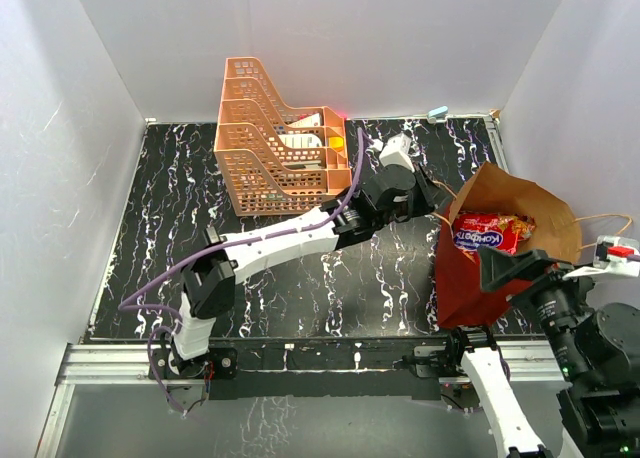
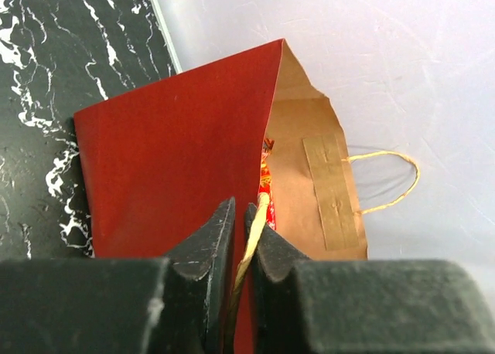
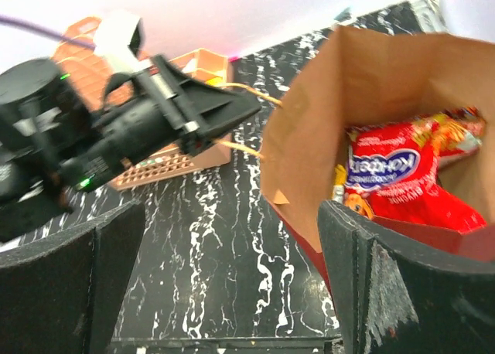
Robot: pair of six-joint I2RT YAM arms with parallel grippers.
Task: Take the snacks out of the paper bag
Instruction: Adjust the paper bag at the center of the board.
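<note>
Nothing is out yet, as far as the views show. The bag [image 1: 520,203] stands at the right side of the table [image 1: 300,298], mouth open and leaning, with the big red packet [image 1: 488,233] lying inside against the kraft lining. The right wrist view shows a smaller yellow-orange wrapper [image 3: 354,203] tucked beside it; any other snacks deeper down are hidden. No packet lies on the table in any view. The left gripper [image 2: 240,215] reaches across to the bag's left rim, jaws pinched almost together on the thin cord handle [image 2: 246,261], which runs up between the fingers. This looks like a hold to steady the bag or keep its mouth open. The right gripper [image 3: 232,207] hangs over the near rim with jaws spread wide and nothing between them, facing the red packet but not touching it. So the whole emptying is left: the red packet first, most likely, then whatever small wrappers sit under or beside it. The tabletop is black with white marble veining, glossy and flat, with a metal rail along its near edge. Plain white walls [image 1: 350,38] close it in on three sides, and an orange lattice rack [image 1: 265,148] stands at the back, well apart from the bag.
</note>
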